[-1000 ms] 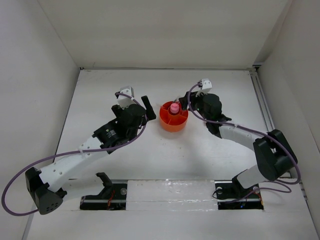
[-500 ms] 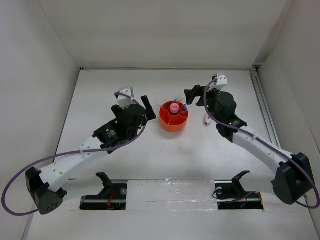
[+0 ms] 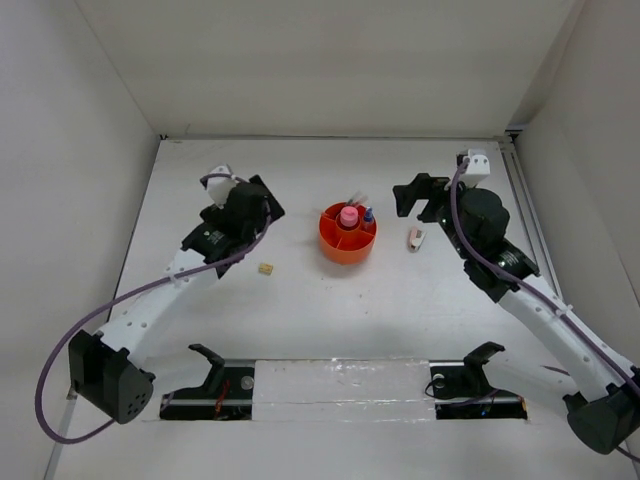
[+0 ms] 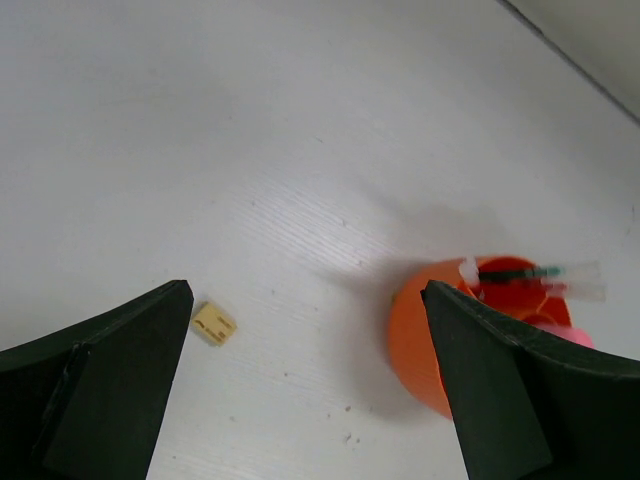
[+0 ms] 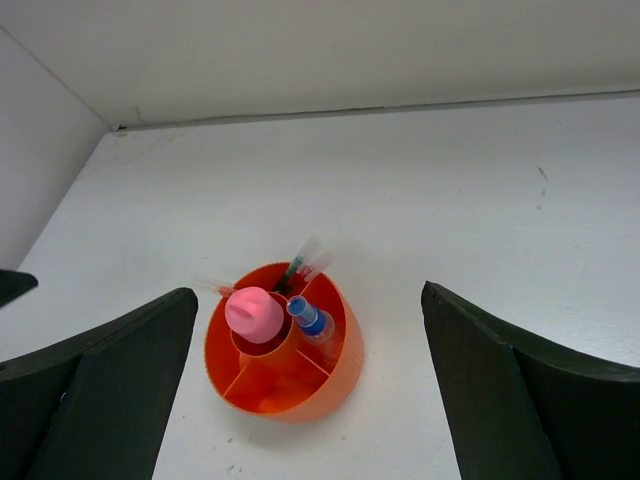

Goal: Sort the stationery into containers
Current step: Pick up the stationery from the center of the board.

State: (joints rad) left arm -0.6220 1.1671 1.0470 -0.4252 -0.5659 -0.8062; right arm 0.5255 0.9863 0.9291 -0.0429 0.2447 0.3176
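Observation:
The round orange organiser stands mid-table. A pink tube sits upright in its central cup, and a blue-capped marker and several thin pens lean in the outer compartments. A small yellow eraser lies on the table to the organiser's left; the left wrist view has it near the left finger. A small pink-and-white stapler lies to the organiser's right. My left gripper hangs open, up and left of the organiser. My right gripper hangs open and empty to the right of the organiser.
White walls close in the table on the left, back and right. A rail runs along the right edge. Both arm bases sit on the near edge.
The right gripper has opened, left the marker in the organiser and drawn back to the right. The left arm swung left and back, uncovering the yellow eraser.

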